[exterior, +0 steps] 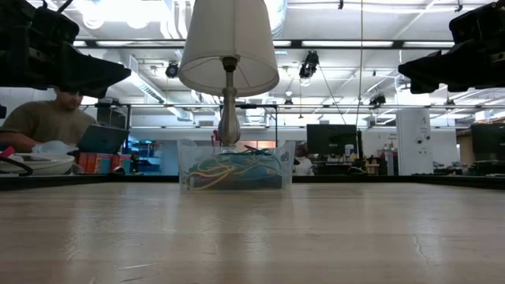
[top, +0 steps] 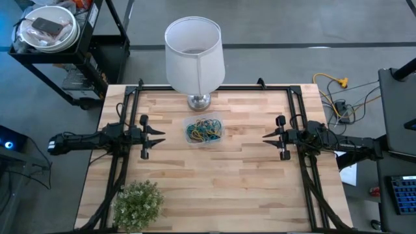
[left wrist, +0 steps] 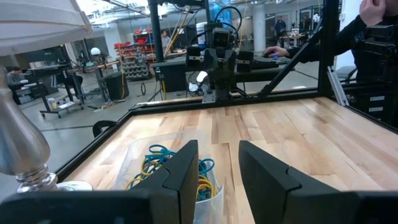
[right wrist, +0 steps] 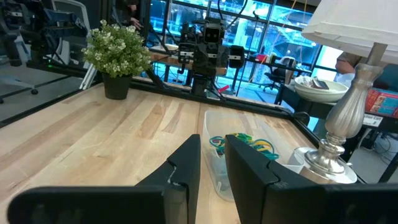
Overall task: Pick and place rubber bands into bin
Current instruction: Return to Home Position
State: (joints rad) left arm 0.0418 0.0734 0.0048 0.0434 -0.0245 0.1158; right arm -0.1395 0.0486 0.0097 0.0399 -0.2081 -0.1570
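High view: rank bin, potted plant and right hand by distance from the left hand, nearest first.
1. bin: table centre, just beyond the left hand.
2. potted plant: left side, table corner.
3. right hand: opposite side of the table.

lamp [top: 194,52] just behind bin [exterior: 193,150], open tabletop [top: 214,182] in front

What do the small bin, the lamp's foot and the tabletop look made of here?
The small see-through bin: clear, glossy plastic by the look; the coloured rubber bands show through its wall. The lamp's silver foot: likely polished metal, mirror-bright with reflections. The tabletop: pale wood planks, visible grain and joints, satin finish.
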